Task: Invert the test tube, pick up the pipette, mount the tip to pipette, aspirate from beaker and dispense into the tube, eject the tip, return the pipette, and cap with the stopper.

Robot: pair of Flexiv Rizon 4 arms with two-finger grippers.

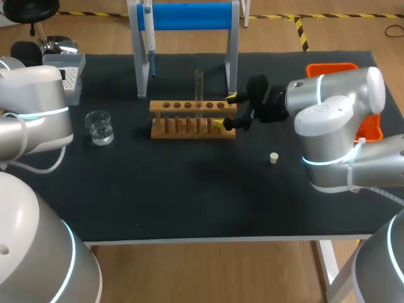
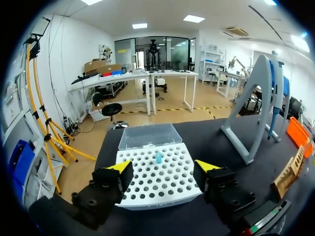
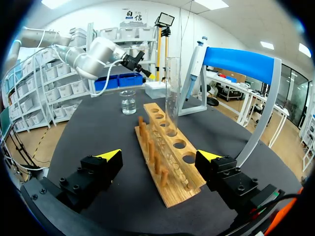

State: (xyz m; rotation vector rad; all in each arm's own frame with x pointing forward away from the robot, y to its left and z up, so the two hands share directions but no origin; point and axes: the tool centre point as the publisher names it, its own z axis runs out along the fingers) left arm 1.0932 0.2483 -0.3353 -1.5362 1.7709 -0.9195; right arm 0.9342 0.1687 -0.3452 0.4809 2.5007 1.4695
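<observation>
Tube (image 1: 199, 85), where?
— Upright in rack (image 1: 192, 120), in a hole right of its middle; far half of table (image 1: 189, 196), about mid-width.

Right gripper (image 1: 227, 110)?
— Spread wide at the rack's right end, one yellow tip on the far side, one on the near side. Holding nothing. From the wrist view, rack end between the fingers with gaps on both sides, tube ahead of them and untouched.

Pipette (image 1: 147, 31)?
— Hanging on stand (image 1: 189, 16), by its left post, just beyond the rack.

Beaker (image 1: 100, 126)?
— Left of rack, well apart, some clear liquid inside.

Stopper (image 1: 274, 158)?
— Small, pale, lying nearer than the rack and to its right, close by the right arm.

Left gripper (image 2: 165, 167)?
— Wide too, gripping nothing, hovering at the near edge of tip box (image 2: 157, 177) at far left. One blue tip (image 2: 158, 157) standing in its grid of holes.

Anything more?
— Orange tray (image 1: 331, 66) at far right, partly hidden behind the right arm.
</observation>
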